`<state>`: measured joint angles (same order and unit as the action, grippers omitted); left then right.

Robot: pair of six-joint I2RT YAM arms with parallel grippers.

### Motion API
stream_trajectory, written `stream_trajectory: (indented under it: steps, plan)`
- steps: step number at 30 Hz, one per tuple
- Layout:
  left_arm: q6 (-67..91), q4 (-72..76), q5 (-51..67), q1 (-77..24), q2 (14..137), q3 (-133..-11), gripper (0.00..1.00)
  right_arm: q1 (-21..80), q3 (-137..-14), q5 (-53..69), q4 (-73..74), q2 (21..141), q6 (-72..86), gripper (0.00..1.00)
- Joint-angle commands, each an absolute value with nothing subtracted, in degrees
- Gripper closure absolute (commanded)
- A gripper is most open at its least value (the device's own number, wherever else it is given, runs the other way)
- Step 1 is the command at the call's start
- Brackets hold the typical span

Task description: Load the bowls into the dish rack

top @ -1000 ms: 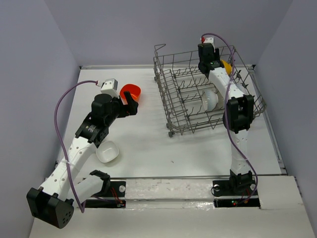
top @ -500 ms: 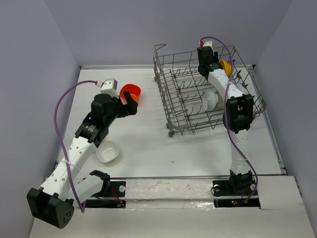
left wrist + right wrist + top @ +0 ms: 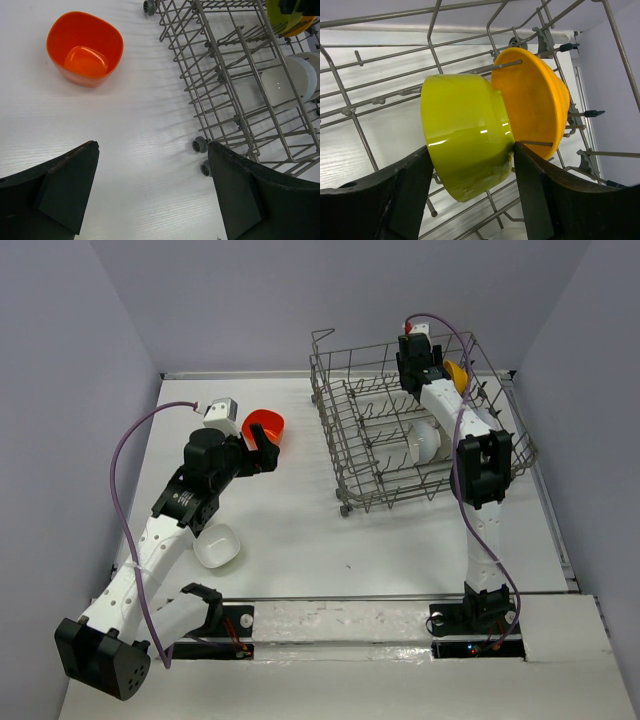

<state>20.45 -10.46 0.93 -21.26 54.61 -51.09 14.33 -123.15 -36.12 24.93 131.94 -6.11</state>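
The dish rack (image 3: 352,445) stands at the back right. Inside its far corner my right gripper (image 3: 470,155) has its fingers on both sides of a lime green bowl (image 3: 465,135). That bowl stands on edge among the prongs, against an orange-yellow bowl (image 3: 535,100). The right fingertip touches the green bowl's base, and the left finger lies against its wall. A white bowl (image 3: 424,440) stands on edge further forward in the rack. My left gripper (image 3: 152,144) hangs open and empty over the table. A red-orange bowl (image 3: 85,47) sits upright on the table beyond it. Another white bowl (image 3: 217,546) lies near the left arm.
The rack (image 3: 225,75) has small wheels at its near corner, close to my left gripper's right finger. Walls close the table at the back and on both sides. A raised strip runs along the front edge by the arm bases.
My right gripper has moved down slightly with the green bowl between its fingers. The left arm has not moved.
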Motion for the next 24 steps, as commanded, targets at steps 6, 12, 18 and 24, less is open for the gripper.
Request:
stream_trajectory:
  steps: [6,12,18,24]
  plan:
    - [20.5,-7.9,1.7,-20.8,54.2,-50.3,0.01,14.2,-122.3,-38.3,24.3,128.1,-4.6,0.26]
    - [20.5,-7.9,1.8,-20.8,54.3,-50.3,0.01,14.2,-122.3,-38.8,24.4,127.1,-4.3,0.25]
    - [20.6,-7.8,1.8,-20.7,54.2,-50.3,0.01,14.2,-122.5,-38.3,24.8,124.9,-3.5,0.25]
    - [20.4,-8.0,1.2,-20.6,54.1,-50.3,0.01,14.2,-122.9,-36.0,27.2,121.5,-1.3,0.24]
